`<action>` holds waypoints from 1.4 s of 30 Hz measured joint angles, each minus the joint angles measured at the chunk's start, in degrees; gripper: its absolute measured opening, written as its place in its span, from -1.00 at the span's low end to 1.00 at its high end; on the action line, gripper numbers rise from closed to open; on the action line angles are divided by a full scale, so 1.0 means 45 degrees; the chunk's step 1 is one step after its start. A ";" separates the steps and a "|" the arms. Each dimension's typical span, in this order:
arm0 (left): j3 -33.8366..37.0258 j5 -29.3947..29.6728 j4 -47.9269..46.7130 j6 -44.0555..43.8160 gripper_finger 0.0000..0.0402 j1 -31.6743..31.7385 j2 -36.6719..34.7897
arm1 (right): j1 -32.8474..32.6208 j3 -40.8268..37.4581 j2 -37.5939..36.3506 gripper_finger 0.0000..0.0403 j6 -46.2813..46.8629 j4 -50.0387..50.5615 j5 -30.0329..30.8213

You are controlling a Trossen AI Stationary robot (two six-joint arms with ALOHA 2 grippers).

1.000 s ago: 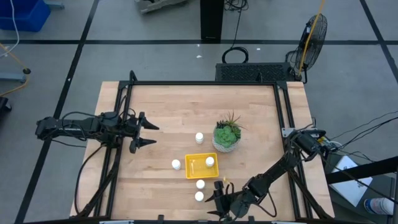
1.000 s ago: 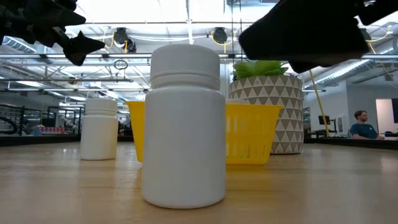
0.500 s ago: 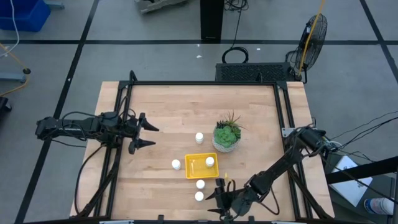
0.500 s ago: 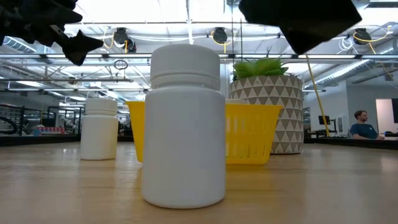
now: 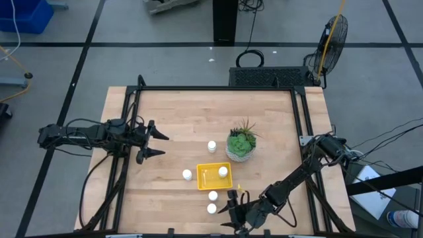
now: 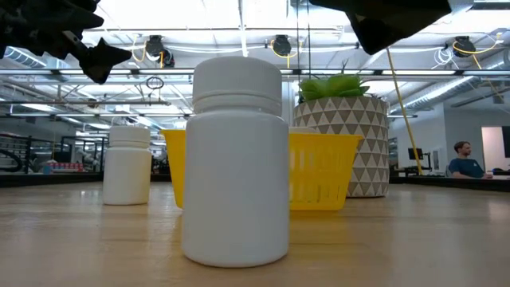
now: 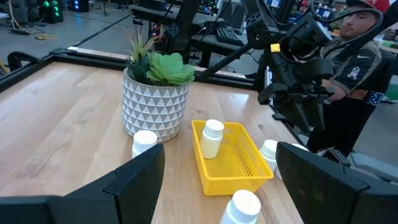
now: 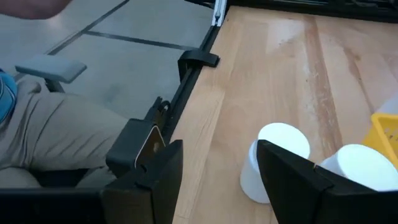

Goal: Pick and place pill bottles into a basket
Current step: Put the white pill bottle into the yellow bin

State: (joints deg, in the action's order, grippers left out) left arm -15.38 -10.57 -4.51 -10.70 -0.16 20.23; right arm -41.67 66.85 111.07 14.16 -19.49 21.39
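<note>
Five small white pill bottles show in the high view. One [image 5: 223,171] stands inside the yellow basket [image 5: 209,178]. One [image 5: 187,174] stands left of the basket and one [image 5: 211,146] beside the plant pot. Two [image 5: 213,196] [image 5: 211,208] stand just near of the basket. My right gripper [image 5: 226,210] is open and empty by the near edge, right of the nearest bottle [image 8: 278,160], raised above the table. My left gripper [image 5: 160,144] is open and empty over the table's left part, pointing at the basket [image 7: 231,160].
A pale patterned pot with a green plant [image 5: 241,144] stands right of and behind the basket. Black frame rails [image 5: 125,165] run along the table's left and right sides. A person [image 7: 354,56] sits beyond the table's near edge.
My right gripper has gone up near the front edge, and in the low view it has climbed toward the top of the picture. The bottles and the basket have stayed where they were.
</note>
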 joint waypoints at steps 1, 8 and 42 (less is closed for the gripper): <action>0.0000 0.0000 0.0000 0.0000 0.54 0.0000 0.0002 | 0.0000 0.0000 0.0000 -0.02 -0.0005 -0.0002 -0.0146; 0.0000 -0.0002 0.0005 0.0210 0.54 0.0000 -0.0001 | 0.0430 0.0000 0.0000 0.00 0.0041 0.0009 -0.0930; -0.0004 0.0131 -0.0008 0.0257 0.54 0.0005 -0.0001 | -0.0486 -0.0010 0.0627 0.11 -0.0908 -0.2255 0.2593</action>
State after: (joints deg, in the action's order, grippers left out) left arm -15.39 -9.98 -4.55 -9.54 -0.14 20.23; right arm -43.86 66.81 113.89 10.07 -29.64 33.06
